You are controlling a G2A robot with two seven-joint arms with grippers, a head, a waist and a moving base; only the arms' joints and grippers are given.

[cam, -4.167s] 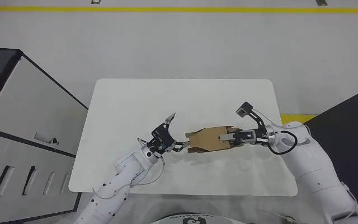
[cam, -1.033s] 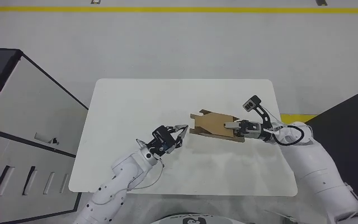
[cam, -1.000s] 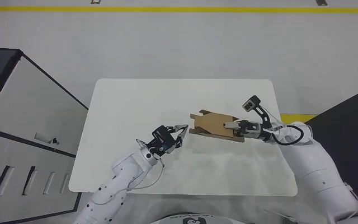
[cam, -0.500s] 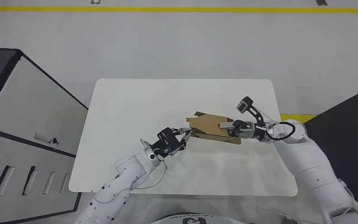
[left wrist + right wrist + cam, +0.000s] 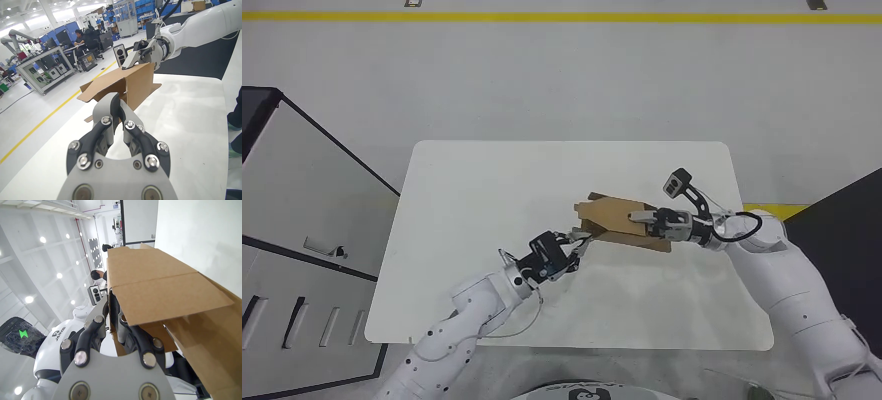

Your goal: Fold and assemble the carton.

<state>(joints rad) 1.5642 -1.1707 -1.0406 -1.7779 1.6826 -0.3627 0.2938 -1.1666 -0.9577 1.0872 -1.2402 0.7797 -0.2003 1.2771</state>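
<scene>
The brown carton [image 5: 614,219] stands partly opened near the middle right of the white table [image 5: 482,200], with its flaps spread at the end nearest my left arm. My right gripper [image 5: 648,217] is shut on the carton's upper panel; in the right wrist view its fingers [image 5: 100,311] pinch the edge of the carton [image 5: 160,285]. My left gripper [image 5: 578,240] is at the carton's lower near corner. In the left wrist view the left gripper [image 5: 116,102] is shut on a low flap of the carton [image 5: 136,85], and the right gripper [image 5: 130,63] rests on top.
A dark-framed cabinet [image 5: 287,210] stands off the table's left side. A black surface [image 5: 842,215] lies past the right edge. Bare table stretches to the left and front of the carton.
My right gripper has shifted the carton a little away from me and turned it somewhat. My left gripper has moved right to the carton's corner, and its fingers have gone from open to shut.
</scene>
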